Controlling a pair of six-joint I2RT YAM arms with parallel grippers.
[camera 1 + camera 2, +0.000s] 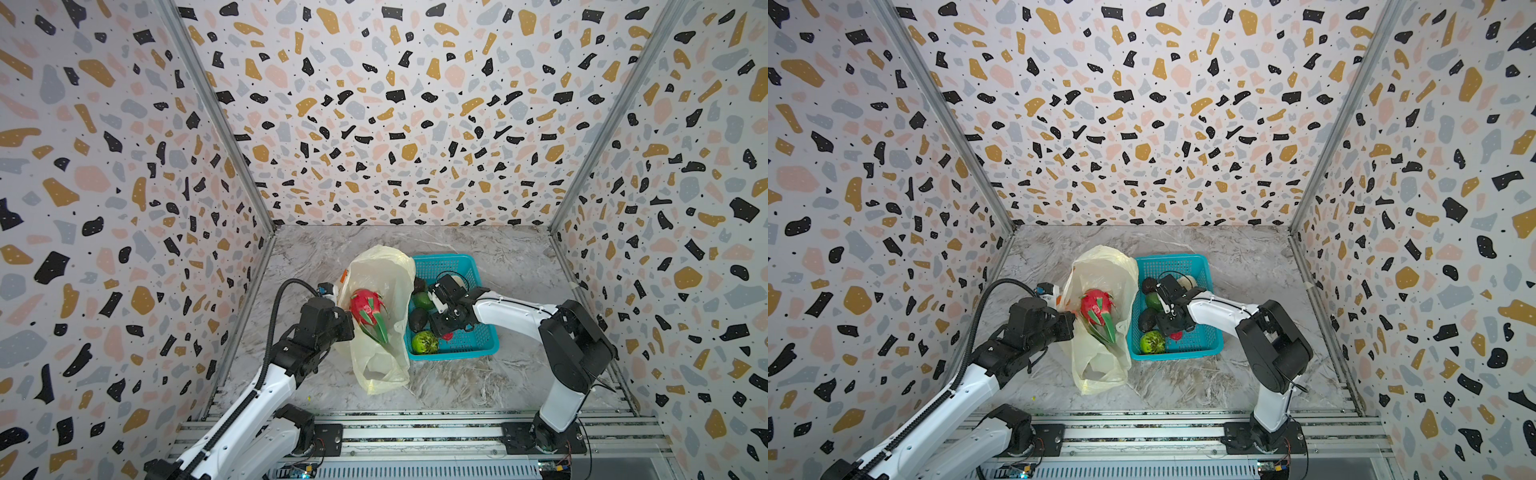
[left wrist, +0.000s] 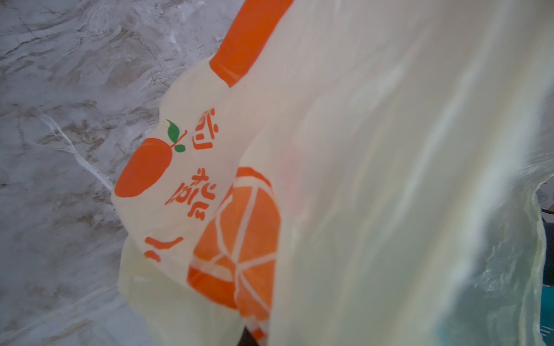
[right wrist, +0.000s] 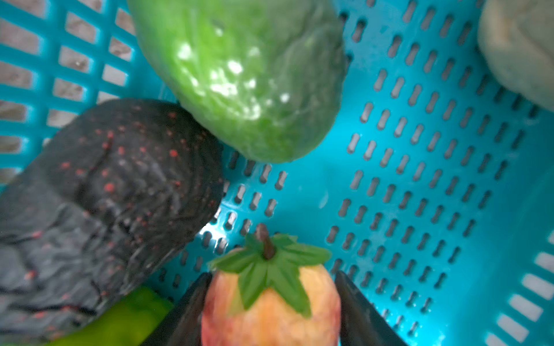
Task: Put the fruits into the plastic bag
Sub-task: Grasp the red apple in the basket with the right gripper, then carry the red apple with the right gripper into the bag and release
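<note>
left gripper (image 1: 345, 321) closed, seemingly pinching bag (image 1: 384, 270) rim to keep its mouth up | dragon fruit (image 1: 368, 313) lies in bag's open mouth | basket (image 1: 478, 348) just beside bag, likely for short transfers, holds other fruits | right gripper (image 3: 272, 277) straddles pink fruit (image 3: 269, 317) in basket, jaws at its sides; clamped or not, cannot tell

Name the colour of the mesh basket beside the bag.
Teal. The basket shows best in a top view.
</note>
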